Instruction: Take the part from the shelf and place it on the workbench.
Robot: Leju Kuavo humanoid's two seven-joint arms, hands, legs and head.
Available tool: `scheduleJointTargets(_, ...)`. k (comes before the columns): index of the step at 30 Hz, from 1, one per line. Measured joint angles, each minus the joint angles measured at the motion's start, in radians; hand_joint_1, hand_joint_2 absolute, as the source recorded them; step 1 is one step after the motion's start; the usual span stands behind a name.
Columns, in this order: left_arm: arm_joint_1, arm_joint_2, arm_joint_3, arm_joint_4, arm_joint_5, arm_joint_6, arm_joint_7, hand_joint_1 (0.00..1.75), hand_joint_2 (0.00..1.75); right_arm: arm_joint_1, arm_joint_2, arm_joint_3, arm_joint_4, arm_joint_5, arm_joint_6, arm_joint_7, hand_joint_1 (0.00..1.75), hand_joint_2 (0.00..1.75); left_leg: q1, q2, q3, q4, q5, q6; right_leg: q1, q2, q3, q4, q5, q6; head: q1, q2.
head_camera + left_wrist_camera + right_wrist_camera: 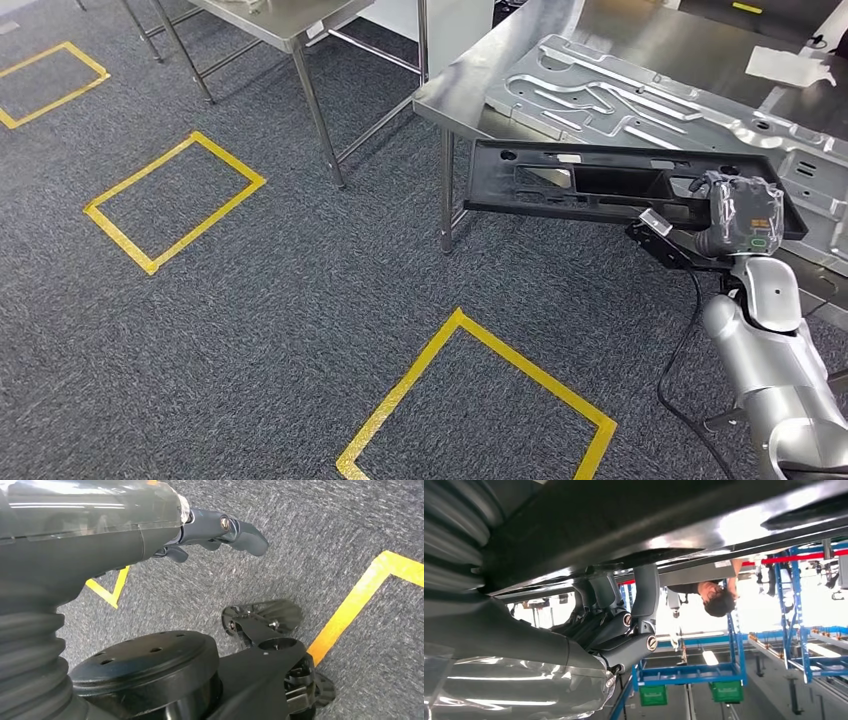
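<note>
The part is a long black plastic frame with openings. My right hand grips it at its right end and holds it level, partly over the near edge of the steel workbench and partly out over the floor. In the right wrist view the part's dark underside lies over my right hand, whose fingers hook up around its edge. My left hand hangs over the carpet with its fingers loosely extended and nothing in it.
A large stamped silver metal panel covers much of the workbench, with a white sheet behind it. A second steel table stands at the back left. Yellow tape squares mark the grey carpet. A person stands beyond, near blue racks.
</note>
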Motion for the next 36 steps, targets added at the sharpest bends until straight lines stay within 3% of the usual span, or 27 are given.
scheduleJointTargets(4,0.0,0.0,-0.012,0.0,-0.006,-0.011,0.0,0.0,1.75,-0.014,0.008,0.01,0.013,0.003,0.0,0.004,1.75,1.75,0.003,0.0,0.0,-0.002,-0.001,-0.023,0.003,-0.001,0.002,0.001,0.0,-0.001,0.0,0.0)
scheduleJointTargets(6,0.0,0.0,-0.016,0.0,-0.006,-0.014,0.0,0.0,1.75,-0.025,0.013,0.016,0.021,0.004,0.0,0.004,1.75,1.75,0.002,0.0,0.0,-0.002,-0.002,-0.028,0.004,-0.001,0.004,0.0,0.0,0.0,0.0,0.0)
scheduleJointTargets(24,0.006,0.001,-0.017,0.0,0.017,-0.002,0.01,0.0,1.75,-0.204,0.091,0.112,0.191,-0.006,-0.021,-0.03,1.75,1.75,0.0,0.0,0.006,0.008,-0.005,-0.026,0.003,-0.003,0.017,-0.006,0.002,0.003,0.0,0.0)
scheduleJointTargets(36,0.008,0.001,-0.02,0.0,0.001,-0.014,0.004,0.0,1.75,-0.215,0.101,0.13,0.247,-0.029,-0.05,-0.022,1.75,1.75,-0.001,0.0,0.01,0.008,-0.006,-0.025,0.003,-0.002,0.017,-0.007,0.002,0.003,0.0,0.0)
